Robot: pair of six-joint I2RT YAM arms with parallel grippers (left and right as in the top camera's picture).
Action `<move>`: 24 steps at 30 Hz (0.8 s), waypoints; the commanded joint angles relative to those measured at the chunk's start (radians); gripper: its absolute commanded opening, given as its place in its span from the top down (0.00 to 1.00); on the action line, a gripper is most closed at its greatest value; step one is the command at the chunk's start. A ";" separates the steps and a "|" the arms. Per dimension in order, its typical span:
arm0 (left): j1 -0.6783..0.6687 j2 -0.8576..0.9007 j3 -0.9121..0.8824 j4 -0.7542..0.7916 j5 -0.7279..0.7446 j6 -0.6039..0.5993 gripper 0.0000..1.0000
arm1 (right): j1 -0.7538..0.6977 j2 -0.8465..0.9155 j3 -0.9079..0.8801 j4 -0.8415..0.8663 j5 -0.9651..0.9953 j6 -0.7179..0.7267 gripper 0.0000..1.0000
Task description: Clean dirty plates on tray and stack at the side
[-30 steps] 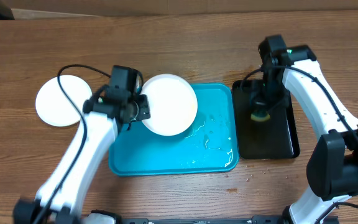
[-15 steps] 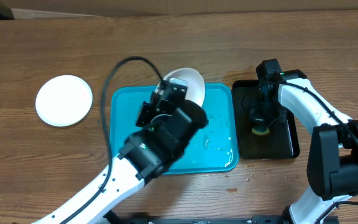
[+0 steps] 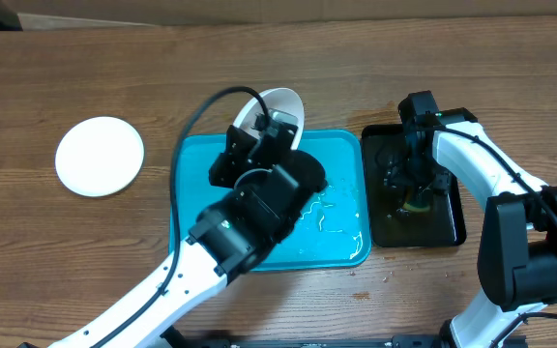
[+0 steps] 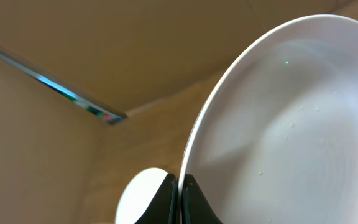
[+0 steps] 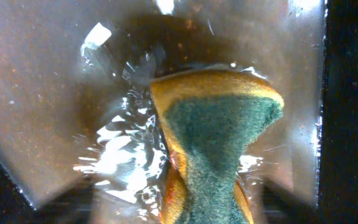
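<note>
We take the tray (image 3: 341, 159) as our landmark. The left gripper (image 4: 180, 198) is above the tray's far edge. Its fingers (image 4: 166, 194) are pressed together on the rim of a white plate (image 3: 283, 104), and in the left wrist view we see that rim running straight down between them. The plate is lifted clear of the tray and tilted steeply, nearly on edge. Its upper part reaches past the tray's far rim, over the table (image 3: 259, 48). We see small droplets on its face and can make out no smear on it from here. The left arm crosses the tray from its near left corner and hides much of the middle.

A second plate (image 3: 100, 157) lies flat on the table, well apart from the tray on its left. It looks clean white from above.

Streaks of water (image 3: 322, 220) glint on the right half of the tray floor.

A black tray (image 3: 448, 227) sits just beside the tray's right rim. The right gripper (image 3: 412, 193) is down inside it. In the right wrist view a sponge (image 5: 216, 143), yellow with a green scouring face, sits in shallow water with its middle pinched narrow. The right fingers show only as dark blurs low on either side of the sponge. To us they look spread apart, not pressing on it.
</note>
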 commanded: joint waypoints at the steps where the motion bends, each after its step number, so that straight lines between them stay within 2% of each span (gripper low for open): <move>1: 0.083 0.003 0.004 -0.020 0.186 -0.101 0.96 | 0.003 -0.008 0.024 -0.012 0.013 0.001 0.00; 6: 0.339 0.003 0.004 -0.079 0.539 -0.261 0.96 | 0.003 -0.008 0.143 -0.122 -0.018 0.002 0.00; 10: 0.650 0.004 0.004 -0.113 0.872 -0.354 0.96 | 0.003 -0.008 0.172 -0.143 -0.029 0.002 0.00; 14: 0.986 0.018 0.004 -0.133 1.141 -0.410 0.96 | 0.003 -0.008 0.172 -0.142 -0.029 0.002 0.00; 17: 1.184 0.050 0.004 -0.133 1.229 -0.429 0.96 | 0.003 -0.008 0.172 -0.142 -0.029 0.002 0.00; 19: 1.291 0.084 0.004 -0.133 1.227 -0.427 0.96 | 0.003 -0.008 0.172 -0.142 -0.029 0.002 0.00; 24: 1.434 0.201 0.004 -0.107 1.224 -0.423 0.96 | 0.003 -0.008 0.172 -0.141 -0.029 0.002 0.00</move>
